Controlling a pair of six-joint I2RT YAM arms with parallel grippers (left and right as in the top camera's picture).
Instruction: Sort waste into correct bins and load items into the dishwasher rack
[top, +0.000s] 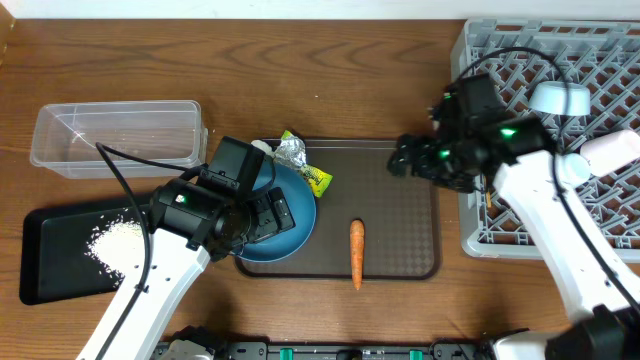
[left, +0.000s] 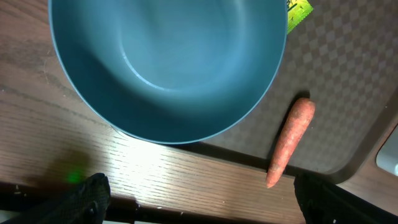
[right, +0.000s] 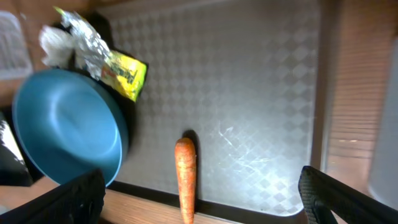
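Blue bowl (left: 168, 62) sits empty on front-left corner of brown tray (top: 400, 240), overlapping its edge. Your left gripper (top: 262, 215) hovers above bowl, jaws spread wide, holding nothing. Right gripper (top: 403, 158) also spread and empty, over tray's right side. Bowl looks rigid, smooth, probably slippery, moderately heavy. Pinch rim wall, one finger inside, one outside. Carrot (top: 357, 252) lies near; steer clear.

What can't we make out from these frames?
Overhead: left arm covers part of the blue bowl and much of the tissue.
Overhead: dishwasher rack cut off by right edge; right arm hides part of it.
Right wrist: snack packet print blurred, unreadable.
Left wrist: bowl's rim cut off by the top edge.
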